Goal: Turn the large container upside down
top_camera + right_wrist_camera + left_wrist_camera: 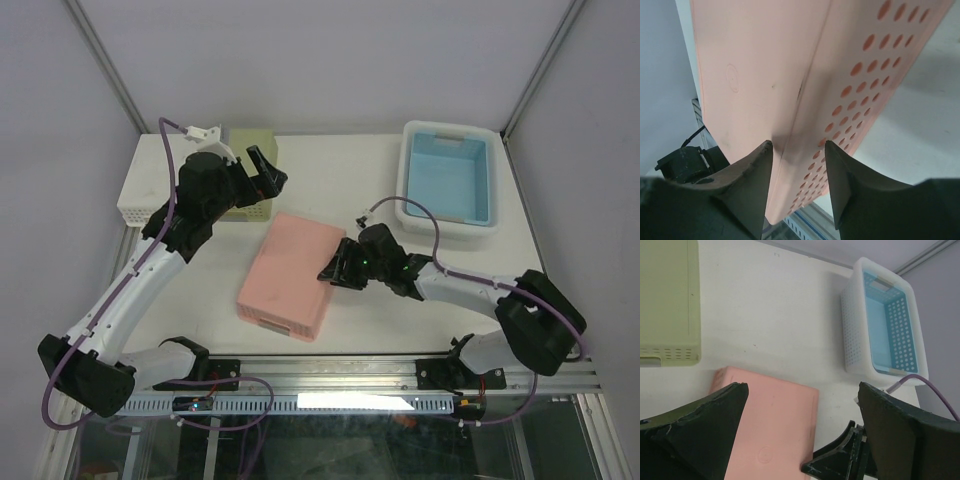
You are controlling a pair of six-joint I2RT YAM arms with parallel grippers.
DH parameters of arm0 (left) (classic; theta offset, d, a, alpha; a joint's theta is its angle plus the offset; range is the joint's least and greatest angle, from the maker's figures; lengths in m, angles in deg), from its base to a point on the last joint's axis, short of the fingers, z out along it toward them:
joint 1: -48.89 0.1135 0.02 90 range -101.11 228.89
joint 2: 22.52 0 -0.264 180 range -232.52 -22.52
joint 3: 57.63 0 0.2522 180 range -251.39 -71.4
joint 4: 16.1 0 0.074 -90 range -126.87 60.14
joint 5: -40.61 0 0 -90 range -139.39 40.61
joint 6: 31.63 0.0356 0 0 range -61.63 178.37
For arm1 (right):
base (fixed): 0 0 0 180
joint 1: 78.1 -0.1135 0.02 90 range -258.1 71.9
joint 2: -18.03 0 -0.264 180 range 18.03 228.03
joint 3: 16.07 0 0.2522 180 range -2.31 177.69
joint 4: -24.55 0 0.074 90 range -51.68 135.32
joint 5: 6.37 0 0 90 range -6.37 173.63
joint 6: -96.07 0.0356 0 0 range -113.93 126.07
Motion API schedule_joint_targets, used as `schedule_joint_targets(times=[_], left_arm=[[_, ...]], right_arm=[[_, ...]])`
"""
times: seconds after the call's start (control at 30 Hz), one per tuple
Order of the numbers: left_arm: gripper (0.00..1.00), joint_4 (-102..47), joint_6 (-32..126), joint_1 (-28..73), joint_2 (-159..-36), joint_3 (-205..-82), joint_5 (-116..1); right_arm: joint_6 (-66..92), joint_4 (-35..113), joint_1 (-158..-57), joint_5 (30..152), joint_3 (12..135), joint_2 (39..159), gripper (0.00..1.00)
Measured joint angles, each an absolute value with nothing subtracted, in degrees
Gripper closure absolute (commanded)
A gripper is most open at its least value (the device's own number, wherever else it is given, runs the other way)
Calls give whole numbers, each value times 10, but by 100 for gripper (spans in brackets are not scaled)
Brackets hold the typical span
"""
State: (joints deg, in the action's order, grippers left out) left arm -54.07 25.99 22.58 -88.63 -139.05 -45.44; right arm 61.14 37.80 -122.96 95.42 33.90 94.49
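Pink container (290, 275) mid-table, base up, perforated wall facing right. Right gripper (335, 272) at its right edge, jaws narrowly apart astride the base-to-wall corner; can't tell if touching. Left gripper (270, 172) above the far-left area, jaws wide, holding nothing. Nearby: green bin (250, 142) and white basket (136, 205) far left, blue basket (448, 175) far right, all apart from pink. Round moulded stamp (732, 77) on the base, unreadable.

Four baskets share one table (340, 180): a pink basket (290, 272), a green basket (250, 148), a blue-lined basket (447, 178) and a white basket (135, 203) (half hidden). Two arms, the left arm (135, 285) and the right arm (470, 290), carry one gripper each: left gripper (268, 172), right gripper (332, 272).
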Motion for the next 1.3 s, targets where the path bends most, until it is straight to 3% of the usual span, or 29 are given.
schedule_joint_targets(times=[0.2, 0.4, 0.47, 0.73, 0.97, 1.3], left_arm=[[1, -548, 261, 226, -877, -1391, -454], [1, -553, 265, 226, -869, -1391, -453], [1, -557, 269, 226, -872, -1391, -449], [1, -601, 277, 226, -949, -1397, -448], [1, -617, 276, 226, -947, -1397, -447], [1, -617, 276, 226, -921, -1396, -439]], right_arm=[[610, 342, -1275, 966, 426, 1061, 52], [602, 345, -1283, 963, 438, 1071, 35], [596, 364, -1278, 948, 436, 1049, 34], [589, 356, -1130, 921, 415, 958, 50], [586, 349, -1103, 929, 553, 1130, 57], [559, 366, -1167, 1006, 742, 1321, 64]])
